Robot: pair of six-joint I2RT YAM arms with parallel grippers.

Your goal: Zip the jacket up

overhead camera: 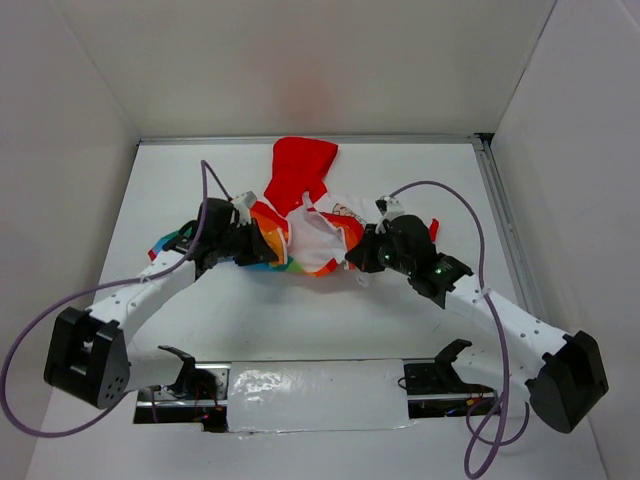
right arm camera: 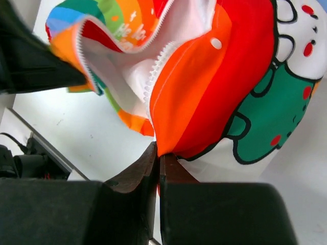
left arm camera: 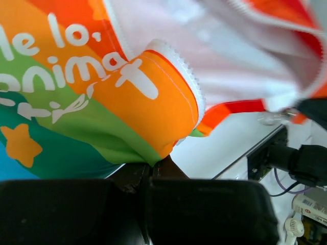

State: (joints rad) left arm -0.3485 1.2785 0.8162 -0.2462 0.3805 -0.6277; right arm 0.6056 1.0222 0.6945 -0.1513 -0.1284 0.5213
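The jacket (overhead camera: 315, 238) lies open in the middle of the table, red hood (overhead camera: 300, 172) toward the far side and white lining facing up. My left gripper (overhead camera: 268, 252) is shut on its left front panel; in the left wrist view the jaws (left arm camera: 151, 167) pinch the green and orange hem (left arm camera: 148, 112) beside the white zipper teeth (left arm camera: 188, 79). My right gripper (overhead camera: 356, 256) is shut on the right front panel; in the right wrist view the jaws (right arm camera: 159, 157) clamp the orange corner (right arm camera: 179, 112) just below its zipper teeth (right arm camera: 156, 71). The two zipper edges are apart. The slider is not visible.
White walls close in the table on three sides. A metal rail (overhead camera: 505, 230) runs along the right edge. A taped metal bar (overhead camera: 320, 395) with black mounts lies at the near edge between the arm bases. Purple cables (overhead camera: 205, 190) loop above both arms.
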